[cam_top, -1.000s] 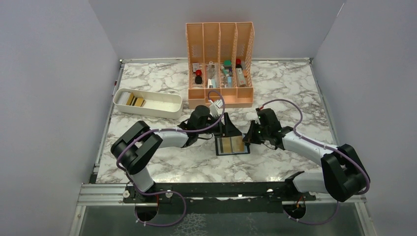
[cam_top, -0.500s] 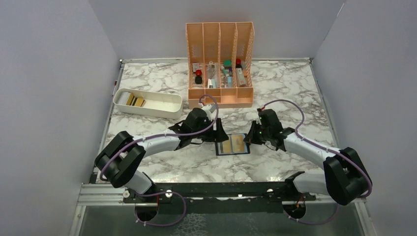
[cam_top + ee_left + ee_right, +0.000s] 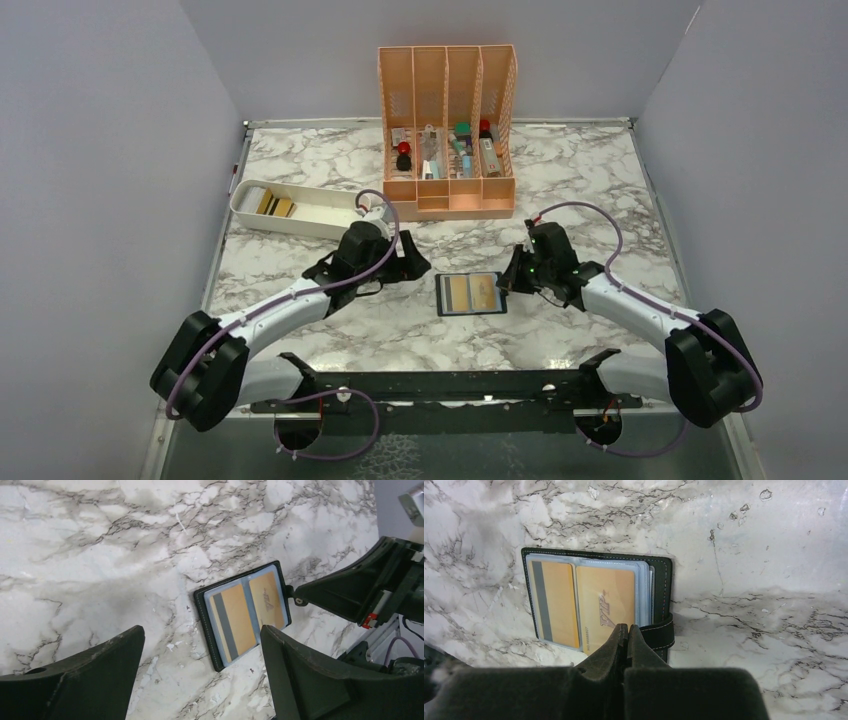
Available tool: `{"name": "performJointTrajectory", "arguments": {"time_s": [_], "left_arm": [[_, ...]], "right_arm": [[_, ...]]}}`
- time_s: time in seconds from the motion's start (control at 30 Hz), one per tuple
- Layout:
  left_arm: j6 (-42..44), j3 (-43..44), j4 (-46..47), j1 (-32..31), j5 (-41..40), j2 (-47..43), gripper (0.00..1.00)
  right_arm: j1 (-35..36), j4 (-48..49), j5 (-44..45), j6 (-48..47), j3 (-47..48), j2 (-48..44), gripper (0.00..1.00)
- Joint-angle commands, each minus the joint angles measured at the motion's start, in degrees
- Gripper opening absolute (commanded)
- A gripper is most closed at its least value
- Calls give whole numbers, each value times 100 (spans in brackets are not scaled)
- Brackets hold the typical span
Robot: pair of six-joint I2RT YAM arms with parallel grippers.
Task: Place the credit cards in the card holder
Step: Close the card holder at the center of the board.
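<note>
We judged the task partly done. The holder (image 3: 471, 294) lay open and flat on the tabletop between the two hands, just ahead of the left hand's (image 3: 412, 268) fingertips and under the tip of the right hand (image 3: 627, 630). Two gold cards sat in its clear pockets. The striped card (image 3: 553, 602) was on the side farther from the right hand and the logo card (image 3: 605, 607) on the side nearer to it, next to the clasp tab (image 3: 659, 635).

More cards (image 3: 273, 205) were left in the tray (image 3: 335, 225), which stood behind the left hand's wrist on the side away from the holder. We took fetching those to be the remaining work, and closing the holder after that if that was wanted.

The left hand was spread wide and carried nothing. The right hand's fingers were closed together with no gap, their tip at the holder's edge beside the tab. We saw no card between them and thought they were pinning the holder down.

By our count there was one holder with two cards in it. There was one tray with at least two gold cards, too small to count for certain. One orange organiser (image 3: 447, 130) stood well beyond both hands.
</note>
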Motion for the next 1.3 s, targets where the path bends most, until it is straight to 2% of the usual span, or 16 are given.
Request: {"name": "performJointTrajectory", "arguments": {"time_s": [0.0, 0.13, 0.6, 0.87, 1.07, 1.27], "left_arm": [[-380, -141, 499, -7, 600, 535, 73], [-595, -89, 988, -64, 948, 1133, 65], [-1309, 190, 1555, -571, 947, 2283, 65], [-1627, 262, 2030, -750, 1135, 2340, 65], [-2037, 101, 2798, -835, 1100, 2110, 63], [-2110, 296, 3226, -980, 1396, 2367, 63]], "right_arm": [[31, 73, -71, -86, -80, 14, 1], [38, 120, -73, -117, -84, 85, 1], [37, 286, -146, -81, -197, 131, 1], [32, 396, -197, -73, -275, 221, 1], [37, 502, -240, -45, -360, 244, 1], [36, 601, -267, -21, -416, 299, 1]]}}
